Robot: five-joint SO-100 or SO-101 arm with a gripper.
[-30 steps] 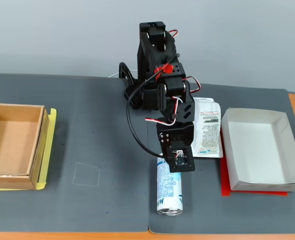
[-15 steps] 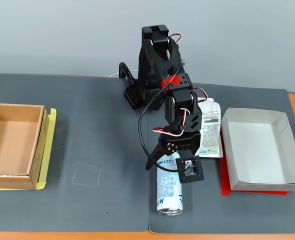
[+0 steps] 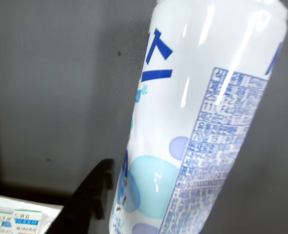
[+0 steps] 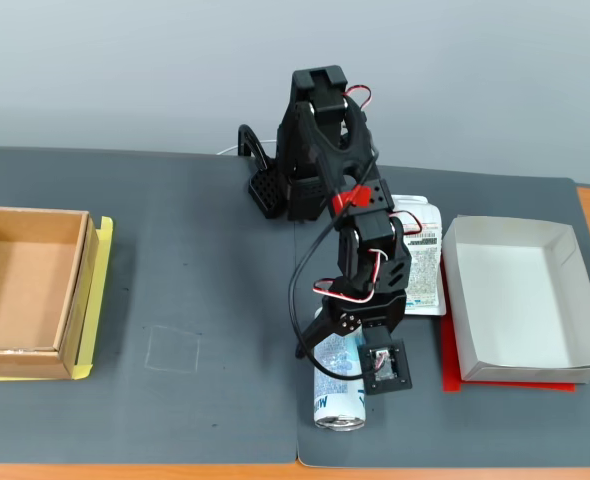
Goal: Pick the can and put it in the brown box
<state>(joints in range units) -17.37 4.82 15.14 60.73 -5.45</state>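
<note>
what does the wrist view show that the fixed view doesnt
Only the wrist view shows the can's blue lettering, pale blue circles and small print up close, with one dark finger of the end effector beside it.

Only the fixed view shows the whole layout: the brown box far left, the white tray on the right, the arm's base, and the end effector lowered over the can.

Both show the can lying on the dark mat and part of the white packet with its printed label.

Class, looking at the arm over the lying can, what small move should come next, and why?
Probably lower the tool a little further and close it: the can lies flat on the mat under it, one finger is beside the can, nothing is gripped, and the brown box sits empty.
</note>
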